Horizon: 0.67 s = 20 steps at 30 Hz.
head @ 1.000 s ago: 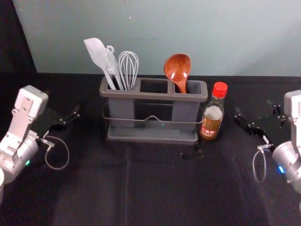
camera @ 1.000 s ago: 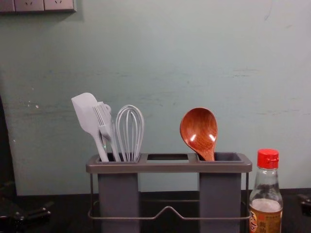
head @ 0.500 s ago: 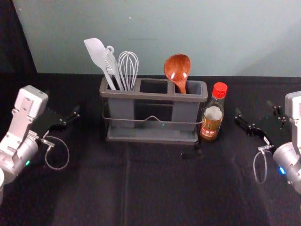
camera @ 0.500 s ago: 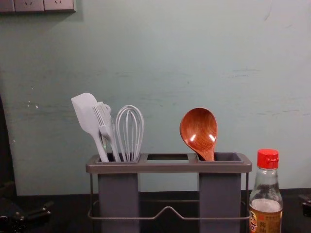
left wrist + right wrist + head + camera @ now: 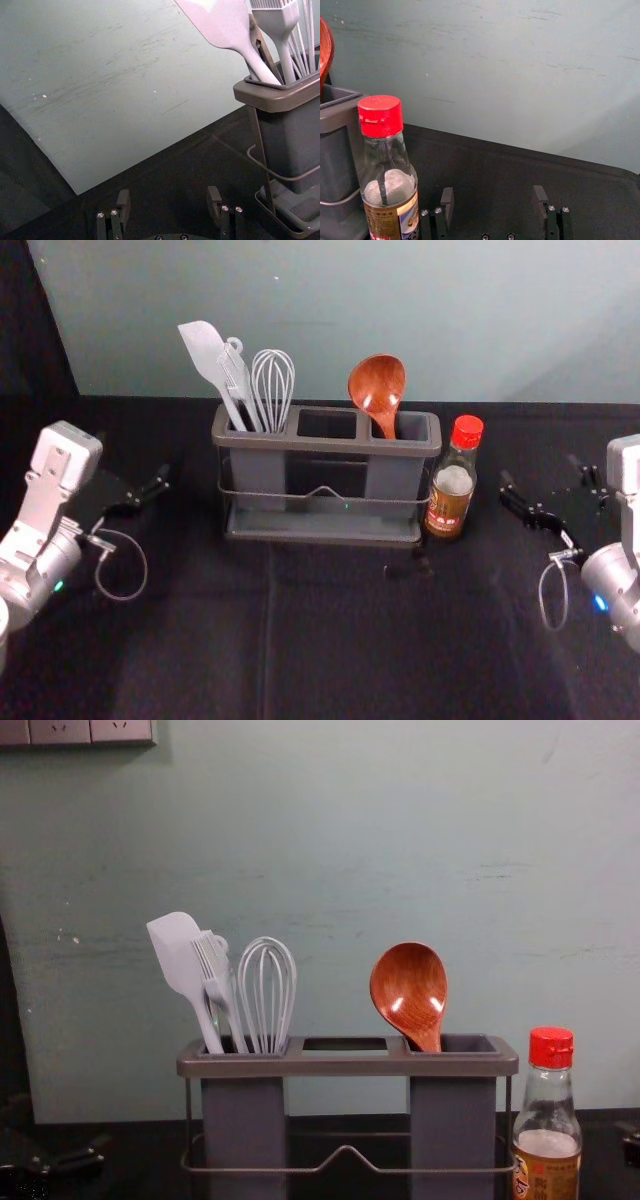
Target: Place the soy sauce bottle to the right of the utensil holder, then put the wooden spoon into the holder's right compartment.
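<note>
Red-capped glass bottle (image 5: pixel 450 502): grey plastic holder's (image 5: pixel 320 444) right edge
Brown wooden spoon (image 5: pixel 377 385): right compartment (image 5: pixel 453 1120)
Left gripper (image 5: pixel 169 198), right gripper (image 5: pixel 494 196): spread, flanking
Placing: seemingly done; I'd park

Lab-like setting, robot arms (image 5: pixel 65 460), cloth-covered table (image 5: pixel 200 640), scuffed wall (image 5: pixel 320 850), sockets (image 5: pixel 60 730)
</note>
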Tool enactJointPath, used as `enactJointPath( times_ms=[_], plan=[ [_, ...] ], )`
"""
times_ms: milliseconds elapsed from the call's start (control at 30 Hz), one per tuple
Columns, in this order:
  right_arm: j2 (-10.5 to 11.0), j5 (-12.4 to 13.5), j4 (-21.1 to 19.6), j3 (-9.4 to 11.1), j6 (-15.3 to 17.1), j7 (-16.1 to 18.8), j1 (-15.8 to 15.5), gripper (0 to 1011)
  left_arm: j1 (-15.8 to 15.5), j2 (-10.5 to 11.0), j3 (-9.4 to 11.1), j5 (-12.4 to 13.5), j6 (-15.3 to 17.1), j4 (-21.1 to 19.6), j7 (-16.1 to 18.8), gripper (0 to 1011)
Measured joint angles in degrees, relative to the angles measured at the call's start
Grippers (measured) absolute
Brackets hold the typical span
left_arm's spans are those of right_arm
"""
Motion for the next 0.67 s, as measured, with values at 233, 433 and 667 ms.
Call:
enactJointPath(
  times_ms=[233, 433, 667],
  plan=[
    [0.02, 0.05, -0.03, 0.00, 0.00, 0.05, -0.03, 1004, 0.00, 0.00, 0.00, 0.00, 0.00, 0.00, 0.00, 1005],
    [0.02, 0.05, -0.06, 0.00, 0.00, 0.12, -0.06, 1004, 0.00, 0.00, 0.00, 0.00, 0.00, 0.00, 0.00, 1005],
    [0.02, 0.04, -0.05, 0.00, 0.00, 0.13, -0.06, 1004, 0.00, 0.00, 0.00, 0.00, 0.00, 0.00, 0.00, 1005]
  ],
)
